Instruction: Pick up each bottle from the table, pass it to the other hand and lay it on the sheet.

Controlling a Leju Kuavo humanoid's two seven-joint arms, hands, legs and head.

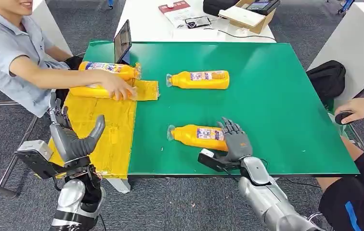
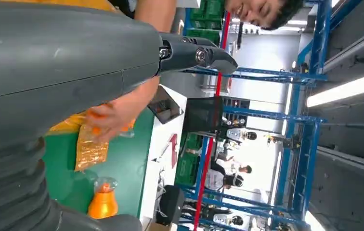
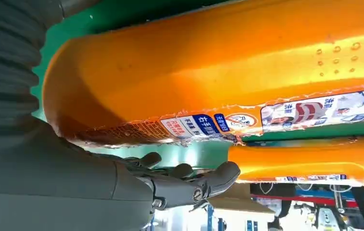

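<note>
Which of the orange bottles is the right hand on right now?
The near bottle on the green table: the right hand is at its base. The far bottle lies alone; two sit under a person's hand.

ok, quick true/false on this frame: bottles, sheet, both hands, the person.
1. Two bottles lie on the bare green table. True: the far bottle and the near bottle.
2. The left hand holds a bottle. False: it is empty, fingers apart, over the yellow sheet.
3. The right hand is at the near bottle's base end. True.
4. A person's hand rests on bottles at the sheet's far end. True.
5. All bottles stand upright. False: all lie on their sides.
</note>
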